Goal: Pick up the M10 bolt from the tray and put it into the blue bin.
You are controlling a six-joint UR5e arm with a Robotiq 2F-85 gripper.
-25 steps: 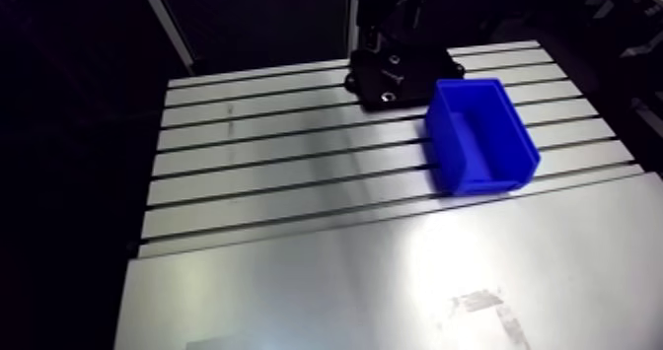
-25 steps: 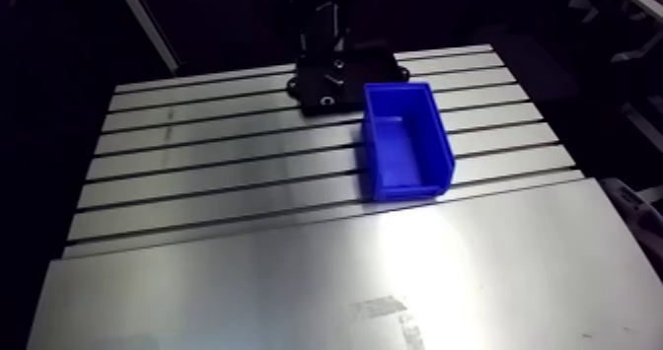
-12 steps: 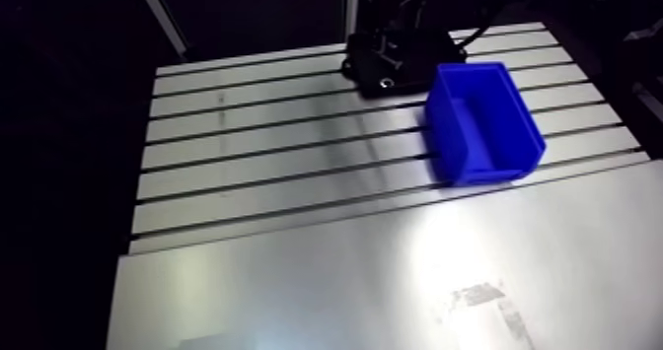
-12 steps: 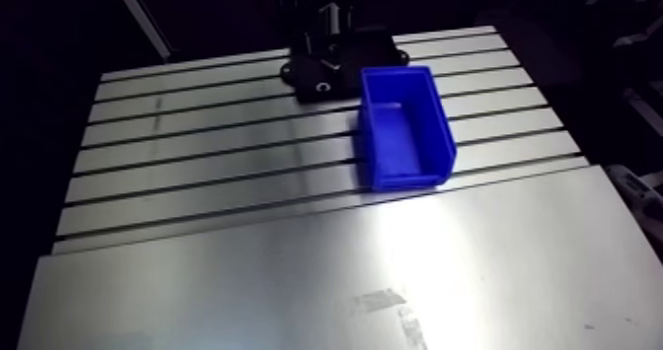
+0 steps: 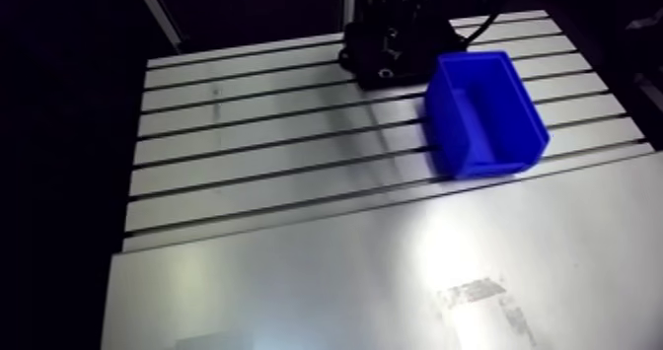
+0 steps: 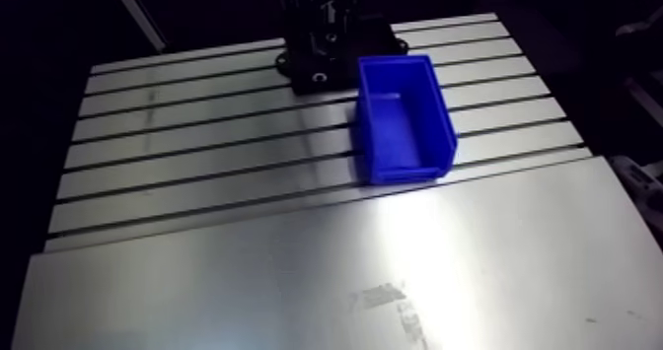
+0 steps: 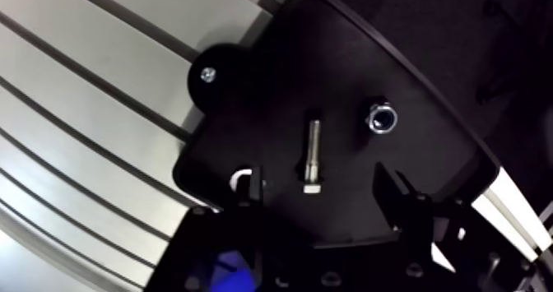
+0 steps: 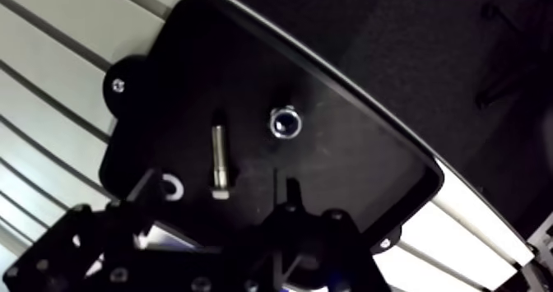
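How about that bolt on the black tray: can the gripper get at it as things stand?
Probably yes. The bolt lies uncovered on the tray, and the gripper hangs over it with open fingers on either side.

bolt on black tray, nut beside

On the surface, at its far edge, a tray, with a bin just beside it. In the tray, a bolt lying flat, a nut near it. Above the bolt's head, the tool, fingers either side, not touching.
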